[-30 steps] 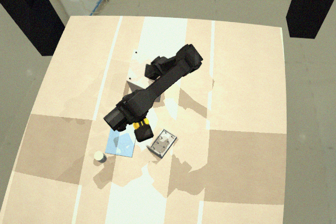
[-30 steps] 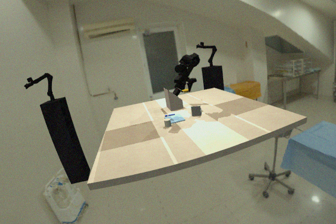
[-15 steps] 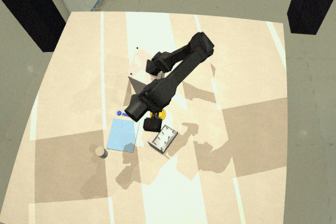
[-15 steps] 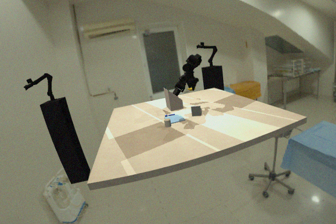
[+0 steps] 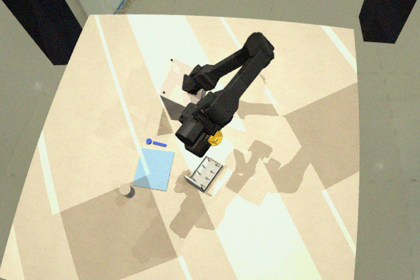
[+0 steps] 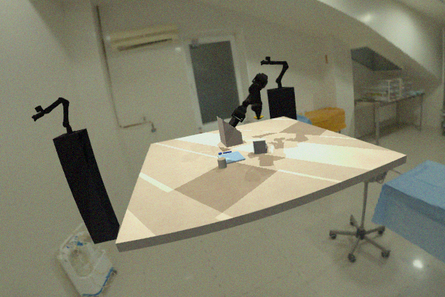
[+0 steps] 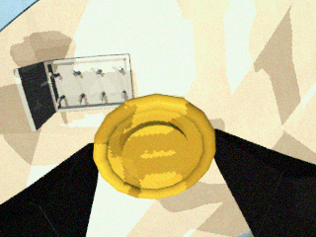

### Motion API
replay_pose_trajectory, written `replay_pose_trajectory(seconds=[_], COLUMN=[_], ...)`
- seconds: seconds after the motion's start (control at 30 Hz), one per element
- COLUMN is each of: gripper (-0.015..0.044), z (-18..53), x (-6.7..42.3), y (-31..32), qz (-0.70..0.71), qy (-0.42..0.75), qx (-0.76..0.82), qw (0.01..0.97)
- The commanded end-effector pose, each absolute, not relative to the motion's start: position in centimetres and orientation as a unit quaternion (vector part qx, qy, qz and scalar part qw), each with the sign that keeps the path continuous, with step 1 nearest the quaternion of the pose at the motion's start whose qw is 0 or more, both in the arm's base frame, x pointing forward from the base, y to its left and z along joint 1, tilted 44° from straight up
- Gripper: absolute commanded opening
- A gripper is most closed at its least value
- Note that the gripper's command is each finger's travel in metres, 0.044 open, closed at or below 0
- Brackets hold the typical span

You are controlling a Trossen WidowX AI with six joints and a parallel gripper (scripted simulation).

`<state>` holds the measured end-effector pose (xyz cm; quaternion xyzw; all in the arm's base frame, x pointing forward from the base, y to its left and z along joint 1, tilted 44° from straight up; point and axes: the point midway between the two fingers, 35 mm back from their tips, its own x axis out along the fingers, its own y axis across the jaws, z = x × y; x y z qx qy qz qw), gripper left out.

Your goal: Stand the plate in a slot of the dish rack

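A yellow round plate (image 5: 215, 138) (image 6: 259, 117) (image 7: 162, 157) is held level in the air, its face toward the wrist camera. My gripper (image 7: 154, 143) is shut on the plate, with one black finger at each side of its rim. The small dish rack (image 5: 194, 182) (image 6: 259, 147) (image 7: 37, 95) stands on the table, with a dark end panel and two rows of short pegs. In the wrist view the rack is beyond the plate, up and to the left. The held plate hangs above the table, off the rack. The arm hides part of the gripper in the top view.
A light blue mat (image 5: 156, 168) (image 6: 232, 157) lies beside the rack. A blue rod (image 5: 159, 143) with a round blue end is near it, and a grey cylinder (image 5: 126, 190) (image 6: 222, 163) stands at its corner. A tall wedge-shaped block (image 5: 172, 107) (image 6: 229, 135) stands near the arm.
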<state>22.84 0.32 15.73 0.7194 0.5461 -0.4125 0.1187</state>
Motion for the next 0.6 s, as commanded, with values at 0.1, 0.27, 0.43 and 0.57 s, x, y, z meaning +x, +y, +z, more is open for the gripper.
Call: replay_pose_trajectory(seconds=[0.1, 0.27, 0.43, 0.57], gripper=[0.0, 0.0, 0.0, 0.0], z=[15.5, 14.1, 12.6, 11.3], x=[22.5, 22.1, 21.7, 21.4], y=[0.7, 1.4, 2.0, 2.2], qz=[-0.423, -0.441, -0.458, -0.471], qy=[0.544, 0.556, 0.562, 0.564], qx=[0.716, 0.687, 0.655, 0.629], qw=[0.111, 0.159, 0.211, 0.255])
